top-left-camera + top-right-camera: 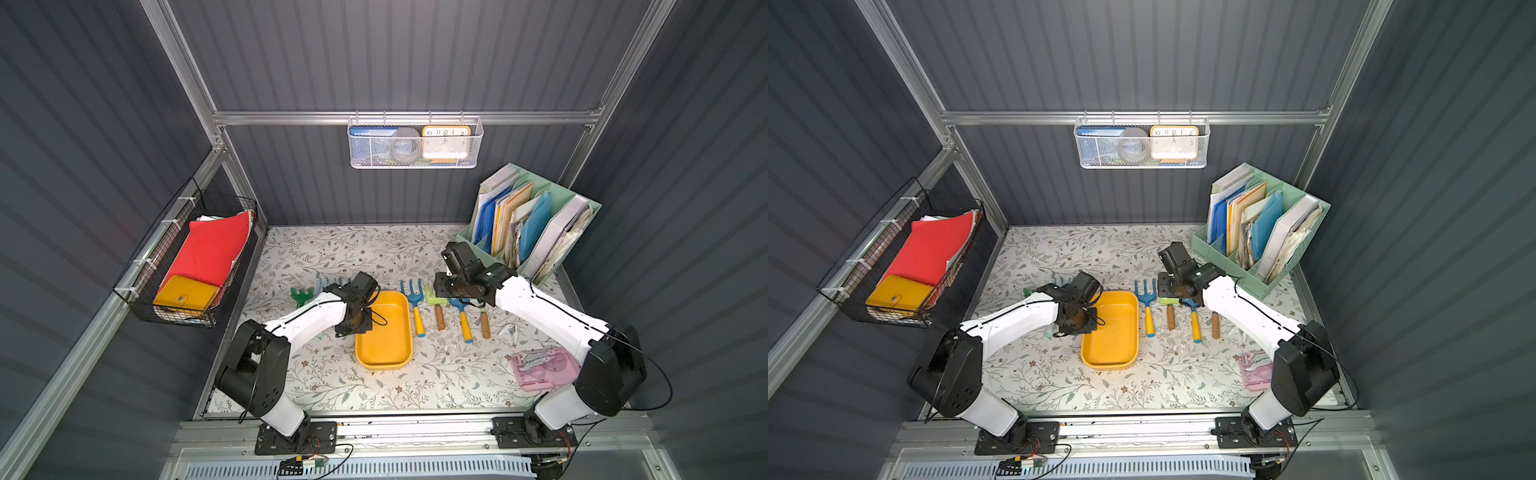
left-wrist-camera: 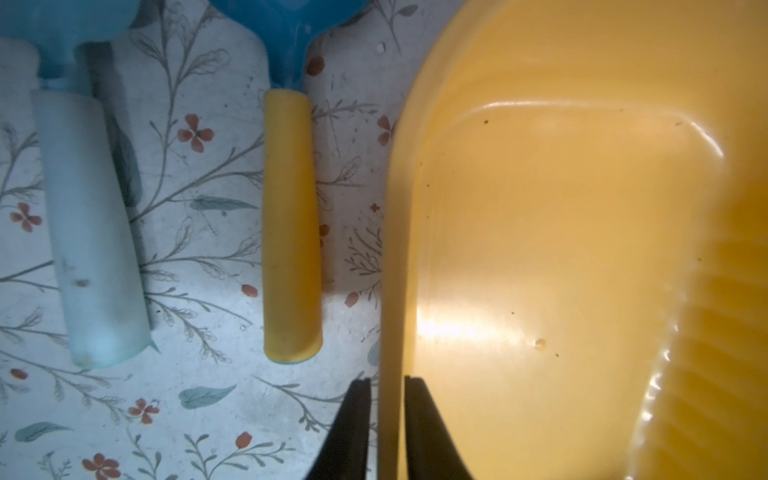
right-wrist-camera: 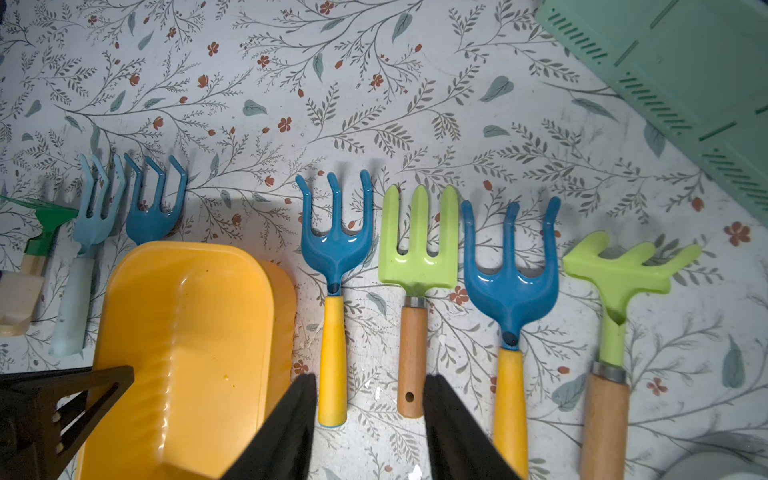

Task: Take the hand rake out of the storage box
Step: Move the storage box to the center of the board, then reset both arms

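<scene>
Empty storage box (image 1: 384, 332) is sitting mid-table (image 1: 332, 249). At its 9 o'clock wall the left gripper (image 2: 387, 380) is straddling the rim, jaws barely parted, a sliver of gap showing on the outer side. A blue yellow-handled hand rake (image 2: 291, 224) is lying on the table just beside that wall, head pointing to 12 o'clock. At the box's 3 o'clock the right gripper (image 3: 370, 378) is hovering over four more rakes (image 3: 411, 332), jaws parted, gripping nothing.
</scene>
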You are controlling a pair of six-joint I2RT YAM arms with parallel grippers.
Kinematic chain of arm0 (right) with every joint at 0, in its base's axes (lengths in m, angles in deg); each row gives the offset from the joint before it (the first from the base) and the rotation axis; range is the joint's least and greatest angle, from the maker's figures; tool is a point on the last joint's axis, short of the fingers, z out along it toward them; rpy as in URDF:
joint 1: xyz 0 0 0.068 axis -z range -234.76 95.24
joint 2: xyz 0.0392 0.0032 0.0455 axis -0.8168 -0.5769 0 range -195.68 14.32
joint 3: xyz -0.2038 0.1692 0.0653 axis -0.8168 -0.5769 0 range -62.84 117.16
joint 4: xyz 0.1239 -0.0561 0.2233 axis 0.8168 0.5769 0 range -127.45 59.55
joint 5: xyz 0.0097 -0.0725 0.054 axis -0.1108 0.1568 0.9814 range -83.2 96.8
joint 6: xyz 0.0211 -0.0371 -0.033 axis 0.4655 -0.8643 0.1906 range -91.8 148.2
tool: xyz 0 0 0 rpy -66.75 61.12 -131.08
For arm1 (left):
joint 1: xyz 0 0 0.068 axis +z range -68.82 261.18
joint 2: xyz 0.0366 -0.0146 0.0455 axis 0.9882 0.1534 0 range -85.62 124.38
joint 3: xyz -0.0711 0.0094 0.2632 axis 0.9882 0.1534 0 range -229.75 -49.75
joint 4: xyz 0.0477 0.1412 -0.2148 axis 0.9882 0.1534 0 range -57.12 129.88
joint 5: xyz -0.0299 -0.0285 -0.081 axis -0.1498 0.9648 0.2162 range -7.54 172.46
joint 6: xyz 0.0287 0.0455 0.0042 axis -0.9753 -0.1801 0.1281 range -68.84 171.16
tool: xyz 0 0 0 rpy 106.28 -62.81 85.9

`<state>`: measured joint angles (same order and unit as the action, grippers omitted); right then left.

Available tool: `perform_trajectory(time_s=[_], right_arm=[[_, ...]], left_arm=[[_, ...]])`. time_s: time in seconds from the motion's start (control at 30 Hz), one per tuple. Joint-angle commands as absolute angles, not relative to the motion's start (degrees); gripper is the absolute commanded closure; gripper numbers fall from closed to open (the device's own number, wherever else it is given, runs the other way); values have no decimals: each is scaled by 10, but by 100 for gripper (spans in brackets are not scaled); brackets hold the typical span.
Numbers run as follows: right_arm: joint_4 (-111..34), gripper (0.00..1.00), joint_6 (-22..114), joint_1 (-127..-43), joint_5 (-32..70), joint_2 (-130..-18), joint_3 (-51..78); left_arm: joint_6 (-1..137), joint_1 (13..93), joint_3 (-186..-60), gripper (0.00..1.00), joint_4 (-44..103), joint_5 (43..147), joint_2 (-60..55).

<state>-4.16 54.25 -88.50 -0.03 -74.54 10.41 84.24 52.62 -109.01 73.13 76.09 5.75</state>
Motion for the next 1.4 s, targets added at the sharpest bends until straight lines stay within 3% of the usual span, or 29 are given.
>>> perform_trajectory(time_s=[0.0,0.1,0.17,0.2,0.23,0.27,0.3,0.33,0.47,0.63,0.87,1.03,1.37], right_arm=[[-22,52,537,-883,6,-744,95],[-19,47,524,-883,8,-736,93],[-26,37,516,-881,9,-726,87],[-34,13,511,-877,8,-719,81],[-48,1,508,-872,8,-712,73],[-62,1,504,-866,7,-705,64],[-79,1,499,-860,5,-698,53],[-95,1,492,-854,1,-691,43],[-134,1,453,-842,-73,-668,14],[-318,1,359,-818,-149,-588,-113],[-452,1,355,-667,-93,-571,-229],[-487,1,332,-602,-88,-606,-256],[-710,1,302,-567,-45,-691,-329]], left_arm=[[843,527,-1106,64,757,744,51],[834,530,-1133,55,774,729,46],[825,537,-1164,50,788,714,44],[818,545,-1183,48,791,706,44],[810,552,-1201,46,792,699,44],[802,560,-1217,43,789,693,44],[791,569,-1234,27,783,686,44],[779,577,-1247,2,771,679,44],[744,618,-1242,0,681,631,43],[726,693,-1153,0,515,583,9],[600,782,-939,0,157,581,-42],[572,809,-896,0,70,586,0],[569,852,-757,0,-209,692,15]])
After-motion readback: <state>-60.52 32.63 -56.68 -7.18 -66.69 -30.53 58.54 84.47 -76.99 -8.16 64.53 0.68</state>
